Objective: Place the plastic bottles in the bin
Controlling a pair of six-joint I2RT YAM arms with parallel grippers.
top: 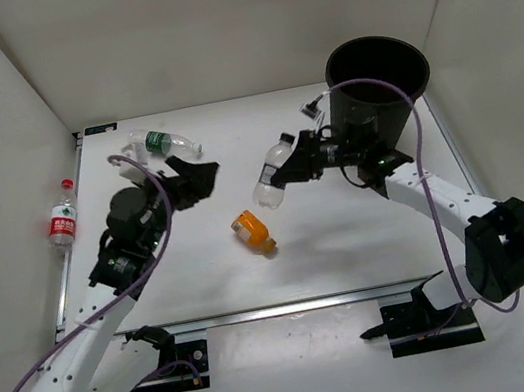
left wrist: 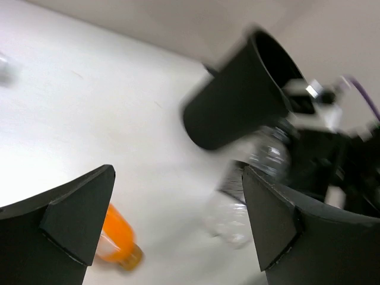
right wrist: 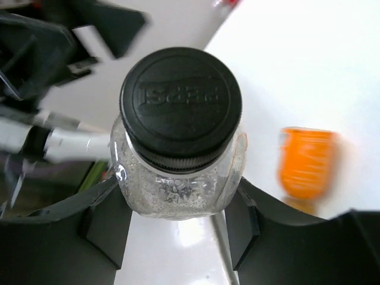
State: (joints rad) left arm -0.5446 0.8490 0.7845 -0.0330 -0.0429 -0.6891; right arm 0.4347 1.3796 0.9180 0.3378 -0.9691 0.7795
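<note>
The clear bottle with the black cap (top: pixel 273 172) is clamped between the right gripper's (top: pixel 299 161) fingers around its middle. It hangs tilted above the table (top: pixel 350 231), just left of the black bin (top: pixel 360 118). The orange bottle (top: pixel 252 233) lies on the table below it. The left gripper (top: pixel 197 182) is spread wide and empty, near the green-label bottle (top: pixel 164 144). The red-label bottle (top: pixel 63 223) lies beyond the table's left edge.
</note>
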